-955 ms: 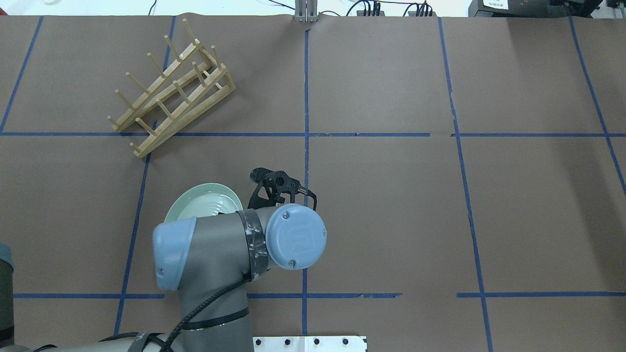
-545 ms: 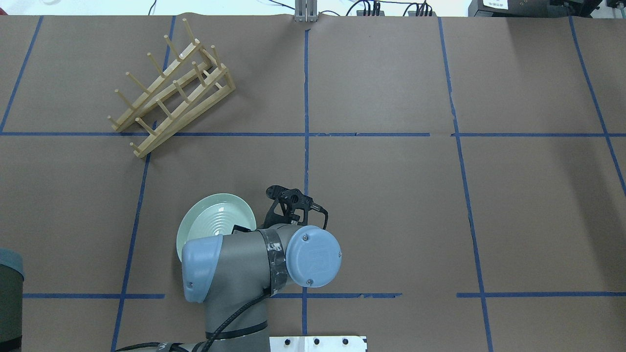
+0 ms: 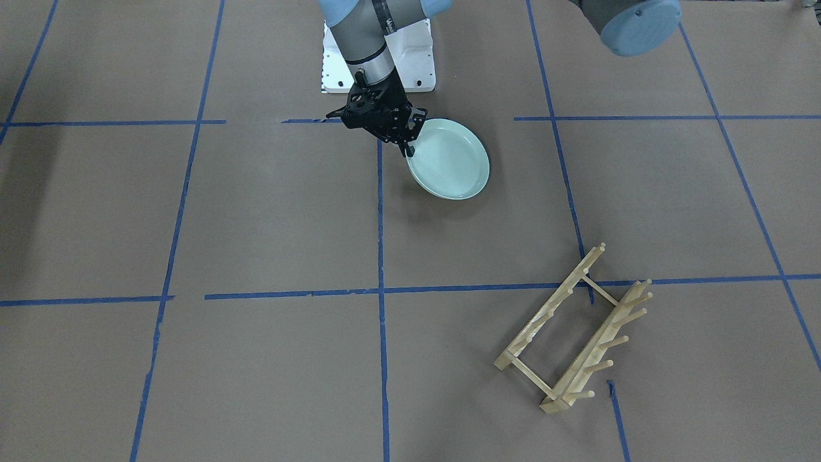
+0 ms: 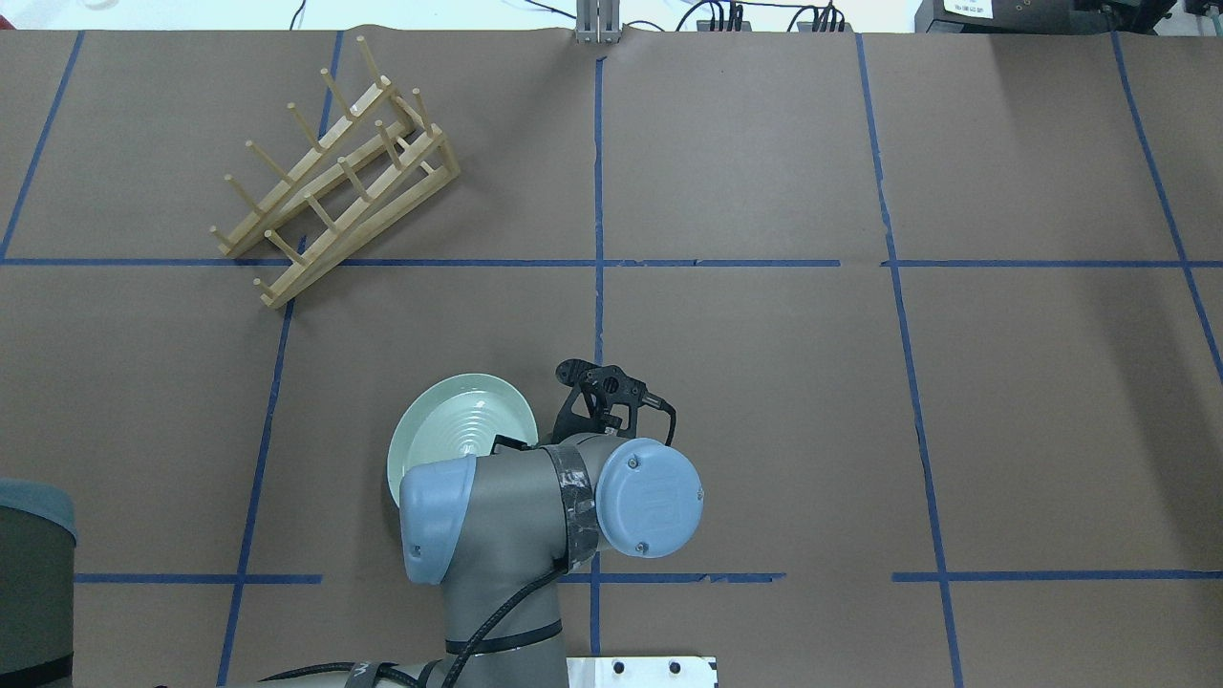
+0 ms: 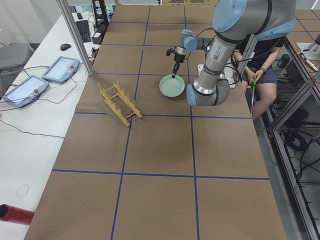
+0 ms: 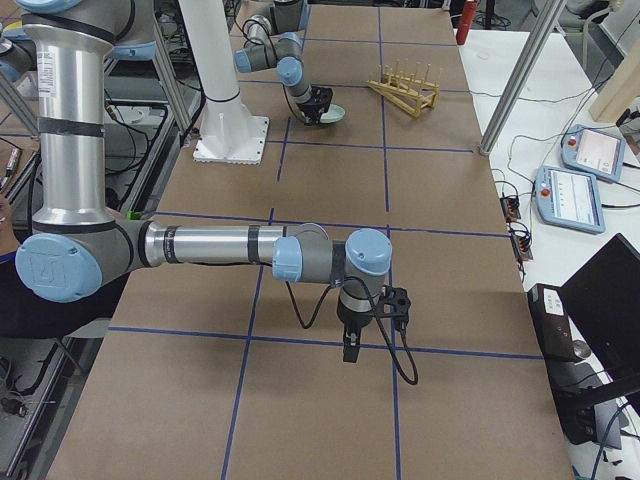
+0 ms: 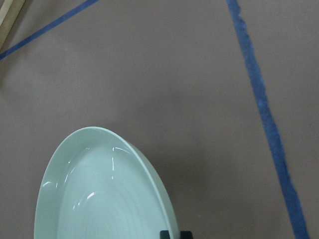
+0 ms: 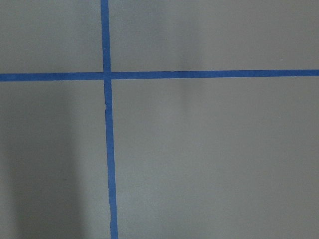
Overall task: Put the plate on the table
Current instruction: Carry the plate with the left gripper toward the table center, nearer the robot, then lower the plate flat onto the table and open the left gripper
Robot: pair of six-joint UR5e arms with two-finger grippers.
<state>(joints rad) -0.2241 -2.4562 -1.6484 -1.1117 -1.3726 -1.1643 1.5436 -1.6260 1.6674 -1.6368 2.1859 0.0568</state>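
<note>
While gripping the plate by its rim just over the table, seems to be in the lowering step, with the plate not yet set down. Next, as a guess: go down slowly, level it out, let the bottom touch the paper, then open up and lift away.

Table: big, flat, dull brown paper, crossed by blue tape lines.

Rack: pale wood, thin pegs standing up from two rails, at 10 o'clock from the middle in the overhead view, well apart from the plate.

Plate: round, pale mint green, shiny, soft rings inside, low raised rim. At about 8 o'clock from the middle, looking a bit tipped. Smooth, so likely to slide or clatter if dropped from too high.

Left claw: black, pinched tight on the rim at about 3 o'clock of the plate.

Right claw: far off over bare paper, seen only from the side, so cannot tell if open or closed.
</note>
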